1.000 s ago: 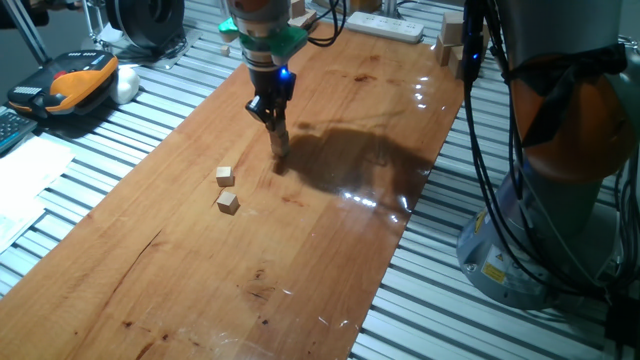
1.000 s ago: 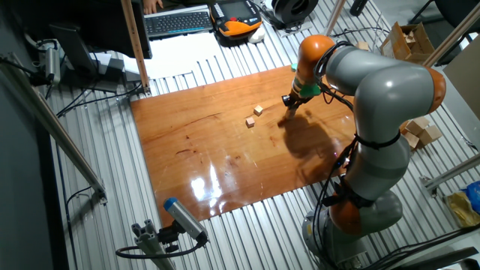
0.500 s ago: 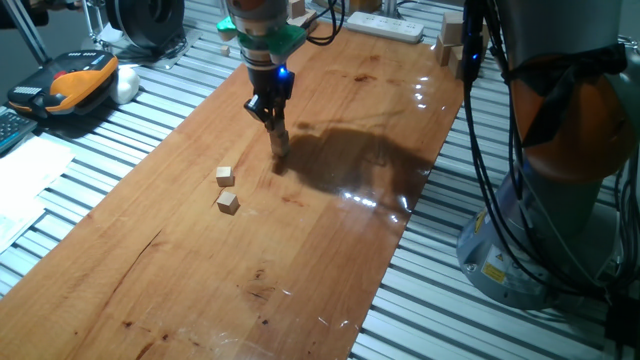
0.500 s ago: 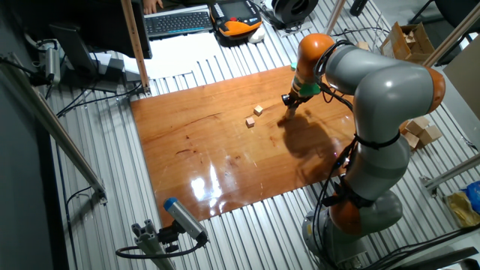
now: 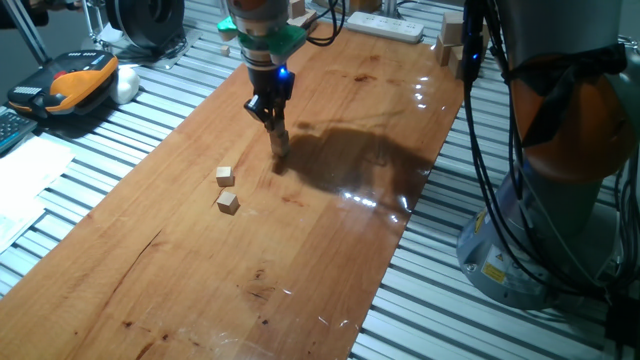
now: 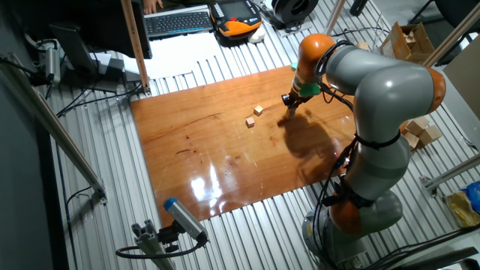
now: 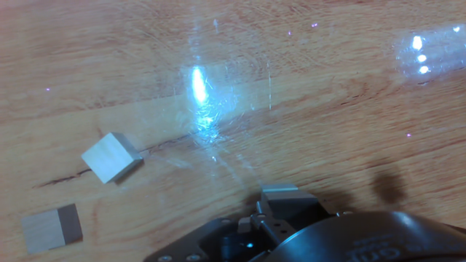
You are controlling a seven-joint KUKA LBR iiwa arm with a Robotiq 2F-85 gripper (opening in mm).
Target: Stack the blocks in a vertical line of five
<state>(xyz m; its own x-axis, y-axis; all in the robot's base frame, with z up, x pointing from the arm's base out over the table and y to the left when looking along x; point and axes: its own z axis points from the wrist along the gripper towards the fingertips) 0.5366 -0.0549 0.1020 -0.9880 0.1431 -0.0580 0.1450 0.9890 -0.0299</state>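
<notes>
While I hang low over the wooden tabletop (image 5: 330,230), two blocks lie loose at my nine o'clock in one fixed view: one tiny wooden cube (image 5: 225,175) farther back, another cube (image 5: 228,202) just beside it, nearer the camera, the two apart. My gripper (image 5: 279,148) points straight down, fingertips close to the wood. Something pale shows at my fingertips: my fingers pinch a block. Through the hand view both cubes sit at my lower left. At two o'clock, larger pale wooden blocks (image 5: 452,32) rest off the board.
</notes>
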